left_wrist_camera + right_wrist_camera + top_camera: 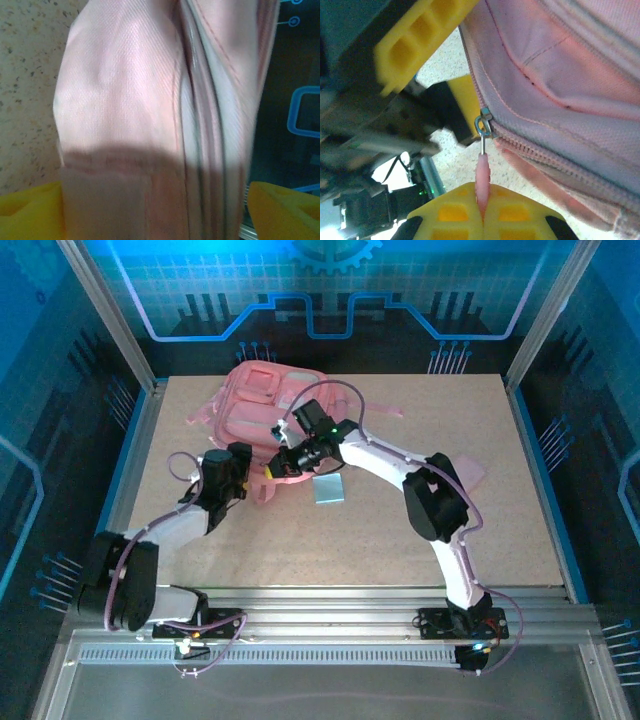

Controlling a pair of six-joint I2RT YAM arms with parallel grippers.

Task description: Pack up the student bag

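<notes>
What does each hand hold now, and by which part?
Right hand pinches the pink zipper pull tab of the student bag. Left hand straddles its edge; grip cannot be told.

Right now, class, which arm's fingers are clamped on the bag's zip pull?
The right arm's fingers, shut on the pink zip pull. The left arm's fingers stand wide apart, with student bag fabric between them.

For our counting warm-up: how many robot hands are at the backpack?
2: left hand open around the student bag's fabric; right hand shut on its pink zipper pull.
</notes>
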